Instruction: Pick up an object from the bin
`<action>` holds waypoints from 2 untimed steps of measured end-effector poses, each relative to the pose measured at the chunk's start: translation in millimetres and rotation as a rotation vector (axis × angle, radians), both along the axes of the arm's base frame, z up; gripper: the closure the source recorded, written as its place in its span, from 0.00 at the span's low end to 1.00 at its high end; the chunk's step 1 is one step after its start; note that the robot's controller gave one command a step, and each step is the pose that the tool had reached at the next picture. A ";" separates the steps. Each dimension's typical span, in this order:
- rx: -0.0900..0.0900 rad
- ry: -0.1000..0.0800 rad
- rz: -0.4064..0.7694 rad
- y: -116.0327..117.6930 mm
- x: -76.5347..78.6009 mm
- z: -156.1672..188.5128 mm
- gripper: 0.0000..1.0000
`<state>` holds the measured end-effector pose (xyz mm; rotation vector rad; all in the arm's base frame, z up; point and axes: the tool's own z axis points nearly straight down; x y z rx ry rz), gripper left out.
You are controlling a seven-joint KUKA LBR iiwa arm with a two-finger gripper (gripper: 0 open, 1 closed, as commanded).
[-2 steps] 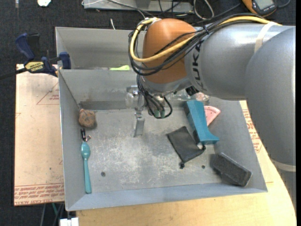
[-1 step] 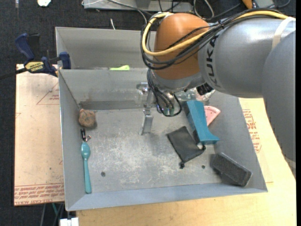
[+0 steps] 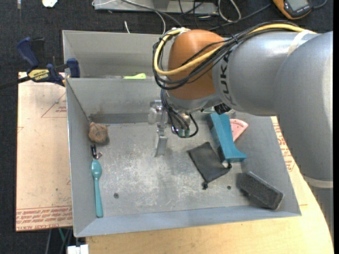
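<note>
The jaws hang low over bare floor in the middle of the bin (image 3: 137, 184), and I see nothing held in them; whether they are open or closed I cannot tell. Nearest, on the right in the view, lies a black pad (image 3: 207, 162), flat and probably soft and light. It may fold, so pinching one edge seems better. The blue bar (image 3: 226, 137) beside it looks stiff and smooth, best gripped across its narrow width.

Grey arm (image 3: 275, 73) extended in from right, bent downward at wrist. Orange cover (image 3: 190, 62) on wrist, yellow and black cables (image 3: 233, 38) looped around it. Below, gripper (image 3: 160, 139) pointed down.
</note>
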<state>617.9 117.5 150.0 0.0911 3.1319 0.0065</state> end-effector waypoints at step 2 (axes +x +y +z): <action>0.000 0.007 -0.006 -47.9 -15.2 47.5 0.00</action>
